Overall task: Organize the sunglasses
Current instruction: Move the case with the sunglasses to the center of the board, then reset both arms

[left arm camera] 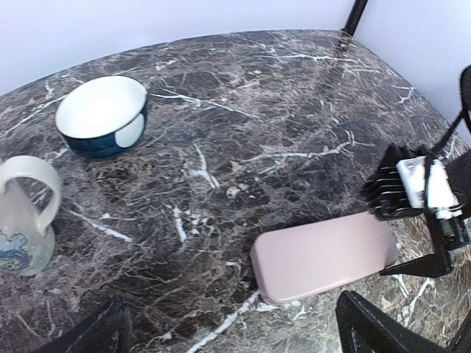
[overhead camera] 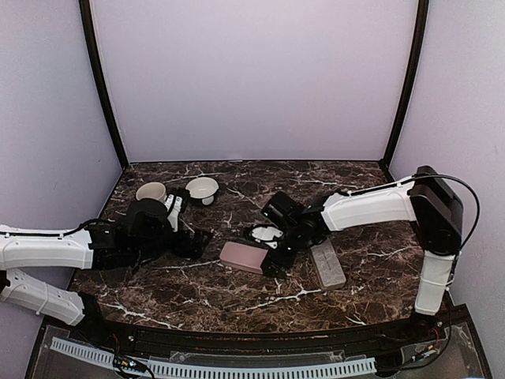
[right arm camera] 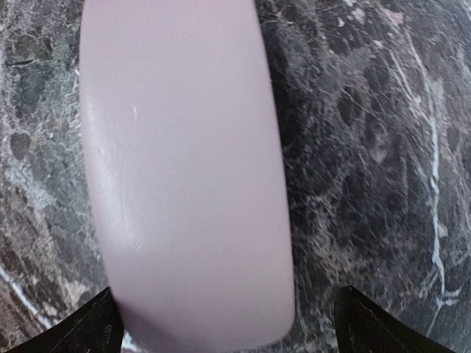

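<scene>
Now, right gripper (right arm camera: 224,323) spread wide, straddling one end of the pink case (right arm camera: 184,169), not clamping. Left gripper (left arm camera: 235,327) open too, near it. Sunglasses: can't tell where they lie.

The white-and-black left arm (overhead camera: 47,249) lies low, reaching from the left edge of the top view toward the centre. Its black left gripper (overhead camera: 197,243) has its jaws spread wide. The white-and-black right arm (overhead camera: 371,207) rises at the right edge, bends and stretches leftward. Its black right gripper (overhead camera: 276,259) tilts down at centre, its 2 fingers (right arm camera: 92,331) parted.
</scene>
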You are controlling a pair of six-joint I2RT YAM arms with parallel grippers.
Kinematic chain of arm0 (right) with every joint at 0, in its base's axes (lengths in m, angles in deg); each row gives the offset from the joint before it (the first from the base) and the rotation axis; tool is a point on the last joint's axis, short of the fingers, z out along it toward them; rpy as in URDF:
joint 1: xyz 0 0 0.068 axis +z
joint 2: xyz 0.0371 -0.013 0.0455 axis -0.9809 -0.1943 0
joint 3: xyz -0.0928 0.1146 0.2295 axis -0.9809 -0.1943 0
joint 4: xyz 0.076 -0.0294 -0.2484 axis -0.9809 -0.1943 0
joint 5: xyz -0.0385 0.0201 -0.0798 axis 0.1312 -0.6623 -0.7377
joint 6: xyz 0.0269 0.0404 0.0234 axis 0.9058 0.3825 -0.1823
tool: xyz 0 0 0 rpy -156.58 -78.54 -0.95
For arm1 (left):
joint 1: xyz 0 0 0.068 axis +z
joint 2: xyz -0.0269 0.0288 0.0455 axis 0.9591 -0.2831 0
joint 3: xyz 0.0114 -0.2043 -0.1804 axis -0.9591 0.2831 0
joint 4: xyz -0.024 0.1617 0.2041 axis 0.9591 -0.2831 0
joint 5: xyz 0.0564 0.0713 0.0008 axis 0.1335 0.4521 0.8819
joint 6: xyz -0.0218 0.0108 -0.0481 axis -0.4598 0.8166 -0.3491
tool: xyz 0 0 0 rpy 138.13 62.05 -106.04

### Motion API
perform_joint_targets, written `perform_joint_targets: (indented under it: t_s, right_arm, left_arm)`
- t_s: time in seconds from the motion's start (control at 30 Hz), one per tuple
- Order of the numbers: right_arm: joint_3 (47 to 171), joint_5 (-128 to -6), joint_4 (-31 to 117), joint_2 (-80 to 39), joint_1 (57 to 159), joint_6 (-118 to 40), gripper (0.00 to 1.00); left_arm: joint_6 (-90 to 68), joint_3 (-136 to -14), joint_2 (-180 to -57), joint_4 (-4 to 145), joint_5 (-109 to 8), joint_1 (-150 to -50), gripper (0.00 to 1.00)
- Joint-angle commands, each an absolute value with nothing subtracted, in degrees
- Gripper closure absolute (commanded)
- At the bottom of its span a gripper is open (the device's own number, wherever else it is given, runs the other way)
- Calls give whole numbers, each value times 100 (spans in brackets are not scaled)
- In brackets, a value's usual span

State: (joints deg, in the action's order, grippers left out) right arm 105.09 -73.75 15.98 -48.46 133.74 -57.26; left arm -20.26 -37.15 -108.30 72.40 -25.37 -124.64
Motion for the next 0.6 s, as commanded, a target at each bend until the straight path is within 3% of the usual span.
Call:
perform_joint_targets:
  t_s: [0.0,0.27,0.57]
  right_arm:
    - [10076,-7462,2268,-3777,13130,-5215,0]
    - [9434,-8238,2520,-2183,12138,-3879,0]
    - [8827,-10232,2530,-763,11340,-3137,0]
  left_arm:
    - [-2090,-3724,-10344,6667,-1703,-12233,1]
    - [-1781,-3571,-9688,6768,-1246,-11393,1]
    - [-1503,-3498,-9398,7385,-2406,-10425,1]
